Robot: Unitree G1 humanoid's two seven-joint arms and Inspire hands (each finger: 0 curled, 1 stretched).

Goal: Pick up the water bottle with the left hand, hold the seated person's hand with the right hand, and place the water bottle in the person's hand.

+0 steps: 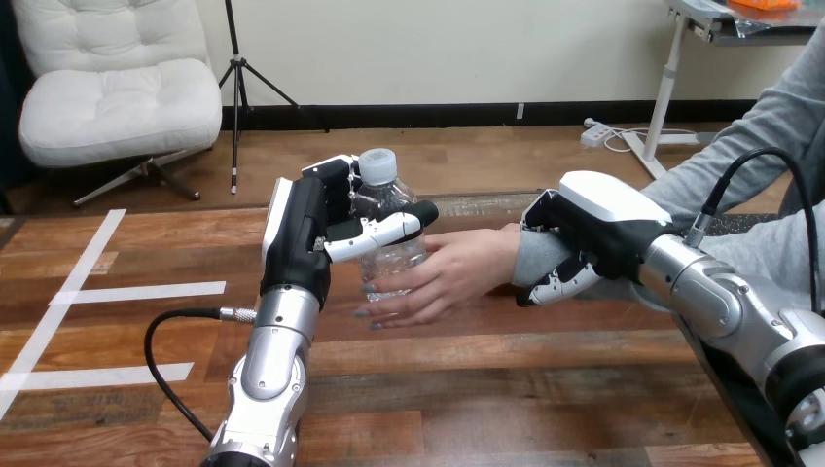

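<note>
A clear water bottle (382,219) with a pale cap stands upright above the table's middle. My left hand (311,229) is shut on it, thumb across its front and fingers behind. The person's hand (443,275) reaches in from the right, palm against the bottle's lower part, fingers spread under and beside it. My right hand (584,238) is at the person's grey-sleeved wrist (533,255), its fingers curled round the wrist from above and below.
The wooden table (467,389) stretches across the lower view, its right edge by my right forearm. A black cable (170,360) loops beside my left forearm. The person's forearm enters from the upper right.
</note>
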